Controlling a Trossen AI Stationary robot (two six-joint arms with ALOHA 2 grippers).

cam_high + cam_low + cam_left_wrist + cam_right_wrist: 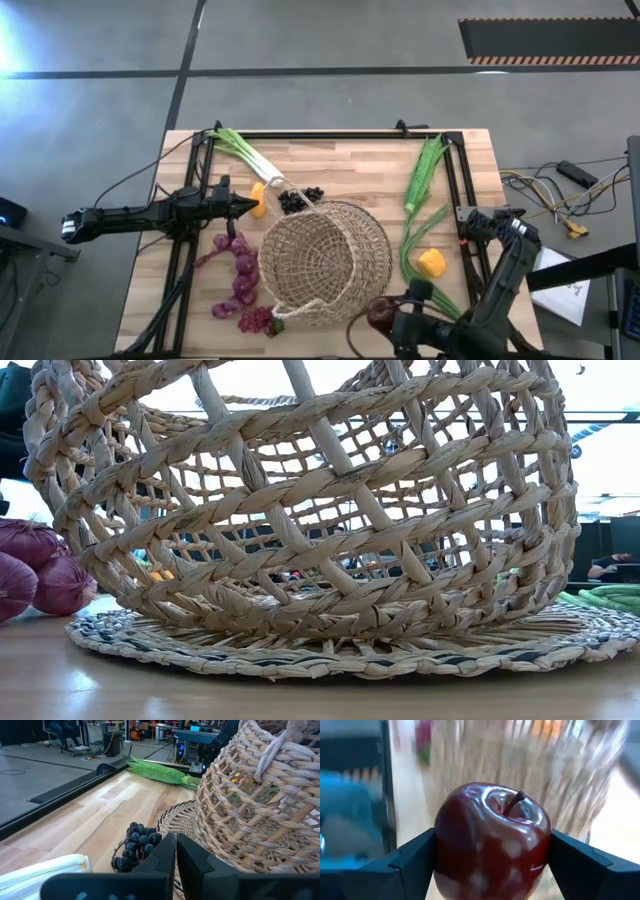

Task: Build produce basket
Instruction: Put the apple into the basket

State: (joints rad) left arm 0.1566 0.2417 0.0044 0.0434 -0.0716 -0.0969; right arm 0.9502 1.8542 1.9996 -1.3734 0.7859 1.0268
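Observation:
The pale wicker basket [325,262] stands mid-table on a flat round woven mat [300,650]. My right gripper [382,312] is at the basket's near right side, closed on a dark red apple [492,842]. My left gripper [250,207] is shut with nothing in it, level, left of the basket beside an orange piece [258,198] and the dark grapes [136,845]. The leek [250,160] lies at the far left. Long green leaves [425,175] and another orange piece [431,262] lie at the right. Purple bunches [238,275] and a pink-red bunch [258,320] lie near left. My right gripper pinches the apple between its two fingers [415,860], one on each of the apple's opposite sides [442,855]. The apple's stem end [515,802] faces back toward the wrist. The fingers slant downward toward the basket.
A black metal frame [455,180] runs around the wooden tabletop. Bare wood lies between the leek and the leaves at the far side. Cables [560,190] lie off the table at the right. The room beyond the far edge holds desks and equipment.

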